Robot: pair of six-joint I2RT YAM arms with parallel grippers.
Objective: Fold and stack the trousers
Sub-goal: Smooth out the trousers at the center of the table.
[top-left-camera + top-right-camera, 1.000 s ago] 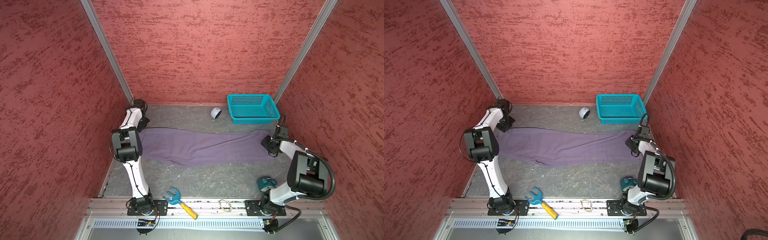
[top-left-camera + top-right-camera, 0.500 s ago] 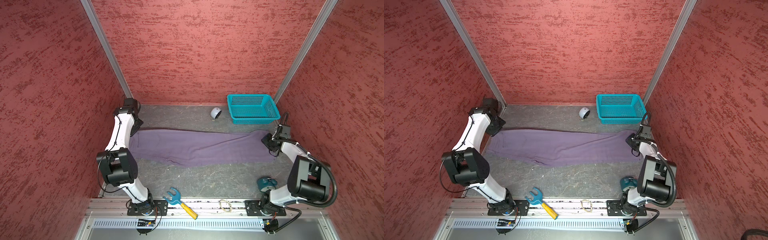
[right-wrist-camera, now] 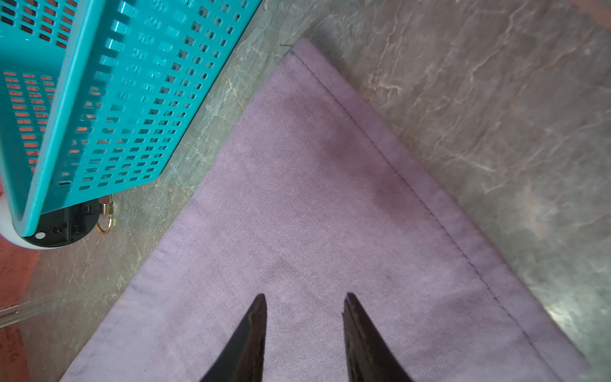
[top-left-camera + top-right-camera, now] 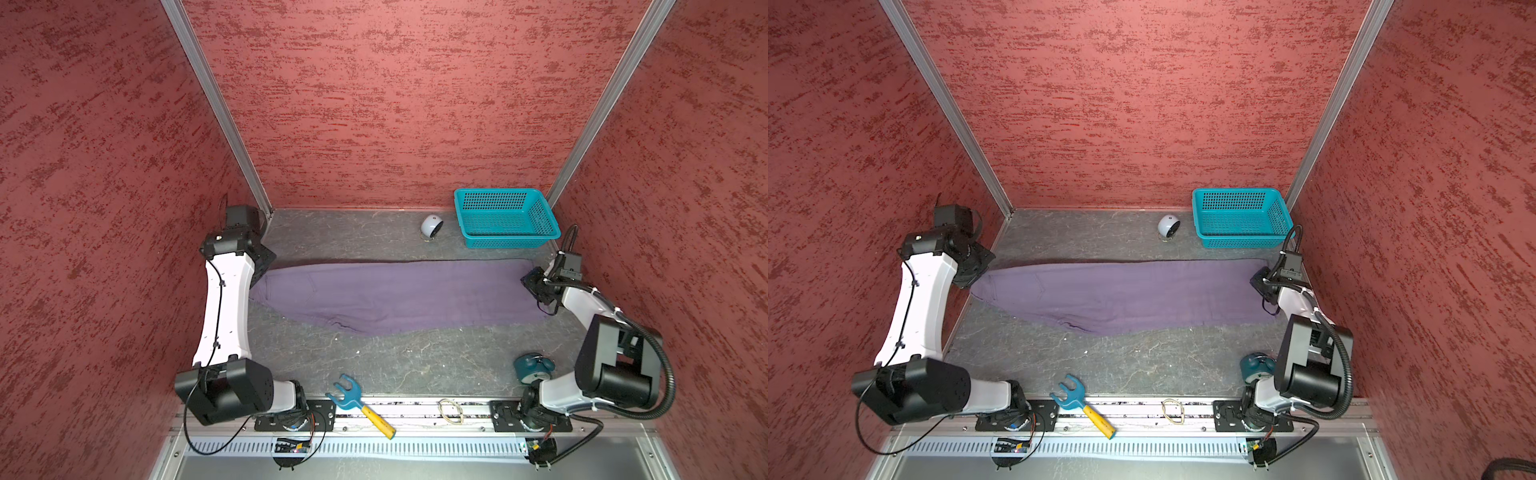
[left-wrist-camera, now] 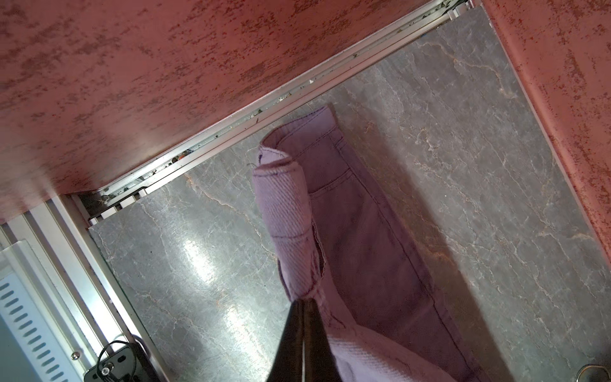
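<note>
The trousers (image 4: 395, 295) lie stretched in one long purple strip across the middle of the table (image 4: 374, 361). The waist end is by the left arm, and the hem end is by the right arm, just beside the teal basket (image 4: 507, 240).

The left pincer (image 5: 302, 302) is closed tight on a bunch of the waistband, which curls up from the table toward its tip. The right pincer (image 3: 305, 296) hangs over the hem end with its jaws partly apart and no cloth between them. Whether its tips touch the cloth cannot be told.

Only one leg's width shows, so the legs appear to be laid one on the other. That would mean the lengthwise fold is done. No crosswise fold shows yet. What seems left is bringing one end over the other, perhaps twice, and then setting the bundle in its stacking place.
</note>
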